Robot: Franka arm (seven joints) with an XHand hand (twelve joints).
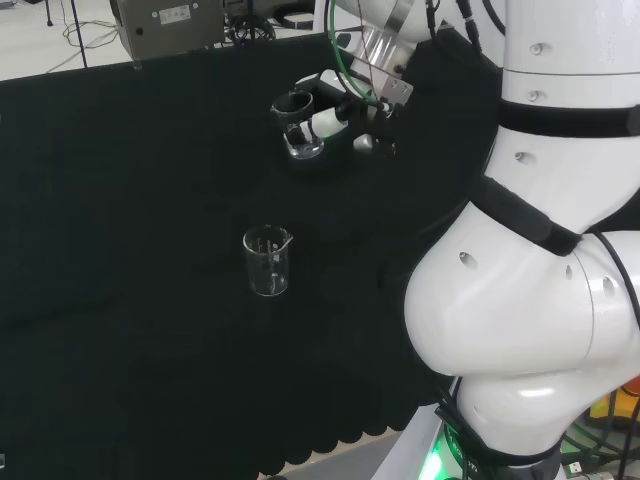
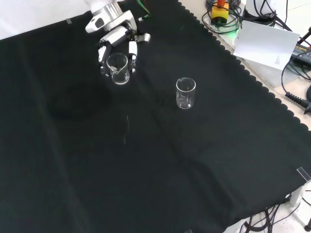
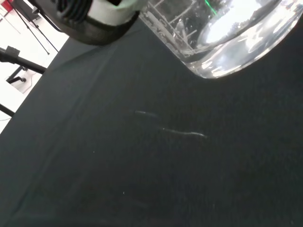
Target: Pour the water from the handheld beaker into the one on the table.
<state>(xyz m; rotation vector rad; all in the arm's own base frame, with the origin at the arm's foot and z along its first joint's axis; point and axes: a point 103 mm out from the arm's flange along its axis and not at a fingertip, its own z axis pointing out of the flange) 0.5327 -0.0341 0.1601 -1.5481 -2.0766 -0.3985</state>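
Gripping a beaker (image 2: 118,68), the hand (image 2: 116,41) hides its rear.

- Glossy white rounded arm links (image 1: 520,310), bulbous at the joints, dotted with small recessed screw holes.
- Black bands (image 1: 525,215) ringing the seams between links.
- Silvery metal wrist collar (image 1: 385,45), with a thin green cable (image 1: 345,70) and black cables alongside.
- Black and white hand (image 2: 116,41): white finger shells (image 2: 132,48) over black joints, with a white wrist block above.
- Green glow at the base (image 1: 432,462).
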